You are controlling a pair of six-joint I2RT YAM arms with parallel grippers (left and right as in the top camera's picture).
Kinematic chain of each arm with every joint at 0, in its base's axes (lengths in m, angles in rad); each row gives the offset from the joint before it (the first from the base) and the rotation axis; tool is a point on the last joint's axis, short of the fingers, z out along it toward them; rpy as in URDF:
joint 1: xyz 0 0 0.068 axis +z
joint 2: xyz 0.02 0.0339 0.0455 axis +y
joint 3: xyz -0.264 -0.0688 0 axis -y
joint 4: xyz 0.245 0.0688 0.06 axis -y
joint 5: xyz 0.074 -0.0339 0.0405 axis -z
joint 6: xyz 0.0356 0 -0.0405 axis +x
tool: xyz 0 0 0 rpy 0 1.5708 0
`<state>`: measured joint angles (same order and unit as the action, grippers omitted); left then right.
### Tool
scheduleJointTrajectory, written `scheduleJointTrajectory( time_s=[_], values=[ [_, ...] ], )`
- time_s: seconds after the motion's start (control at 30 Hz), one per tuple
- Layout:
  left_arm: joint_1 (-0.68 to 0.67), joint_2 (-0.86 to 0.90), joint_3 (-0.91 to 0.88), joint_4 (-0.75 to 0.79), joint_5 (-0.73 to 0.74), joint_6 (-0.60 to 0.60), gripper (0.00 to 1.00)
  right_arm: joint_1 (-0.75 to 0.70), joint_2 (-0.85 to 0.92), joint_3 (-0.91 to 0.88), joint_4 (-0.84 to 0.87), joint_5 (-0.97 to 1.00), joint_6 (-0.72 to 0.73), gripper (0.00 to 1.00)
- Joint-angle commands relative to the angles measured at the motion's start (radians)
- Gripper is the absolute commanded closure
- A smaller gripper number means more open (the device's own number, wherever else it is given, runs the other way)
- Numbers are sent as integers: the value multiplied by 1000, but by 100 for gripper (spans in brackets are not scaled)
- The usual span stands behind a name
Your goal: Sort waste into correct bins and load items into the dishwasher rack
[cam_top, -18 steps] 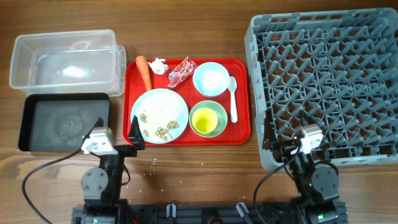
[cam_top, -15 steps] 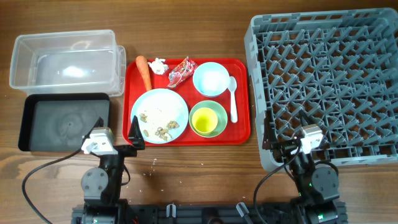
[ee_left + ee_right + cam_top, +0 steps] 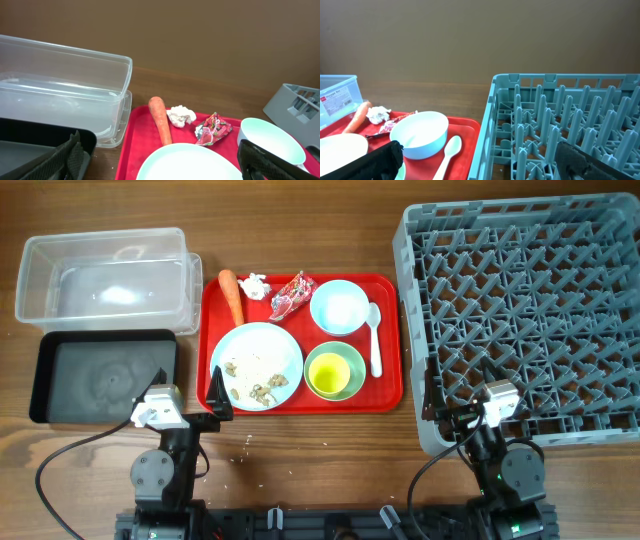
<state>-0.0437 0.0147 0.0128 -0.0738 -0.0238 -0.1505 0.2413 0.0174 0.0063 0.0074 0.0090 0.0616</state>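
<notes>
On the red tray, an orange carrot (image 3: 231, 295), a white tissue (image 3: 256, 284) and a red-and-white wrapper (image 3: 291, 295) lie along the back. A light blue bowl (image 3: 339, 308) and a white spoon (image 3: 375, 340) are to their right. A light blue plate (image 3: 256, 358) holds beige scraps (image 3: 255, 388). A yellow-green cup (image 3: 332, 376) sits in a pale green bowl (image 3: 354, 356). My left gripper (image 3: 188, 388) is open and empty to the left of the plate (image 3: 190, 162). My right gripper (image 3: 458, 390) is open and empty at the near left corner of the grey rack (image 3: 530, 310).
The clear tub (image 3: 100, 275) stands at the back left, with the black tray (image 3: 105, 375) in front of it. The red tray (image 3: 390, 395) lies between the bins and the rack. The rack's wall (image 3: 487, 135) rises close to the right gripper (image 3: 480, 162).
</notes>
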Motion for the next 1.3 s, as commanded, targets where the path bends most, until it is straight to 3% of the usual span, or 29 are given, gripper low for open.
scheduleJointTrajectory(
  time_s=[0.0,0.9,1.03,1.13,1.27],
  values=[
    [8,-8,-7,4,5,13,0,4,-6,-1,2,13,-8,0],
    [8,-8,-7,5,4,14,0,4,-3,-1,2,13,-8,0],
    [8,-8,-7,72,-28,11,0,4,-3,-1,12,13,-4,0],
    [6,-8,-7,75,-1,8,0,4,-3,-1,51,4,16,0],
    [7,-8,-7,164,142,8,0,4,-3,13,93,-70,126,0]
  ],
)
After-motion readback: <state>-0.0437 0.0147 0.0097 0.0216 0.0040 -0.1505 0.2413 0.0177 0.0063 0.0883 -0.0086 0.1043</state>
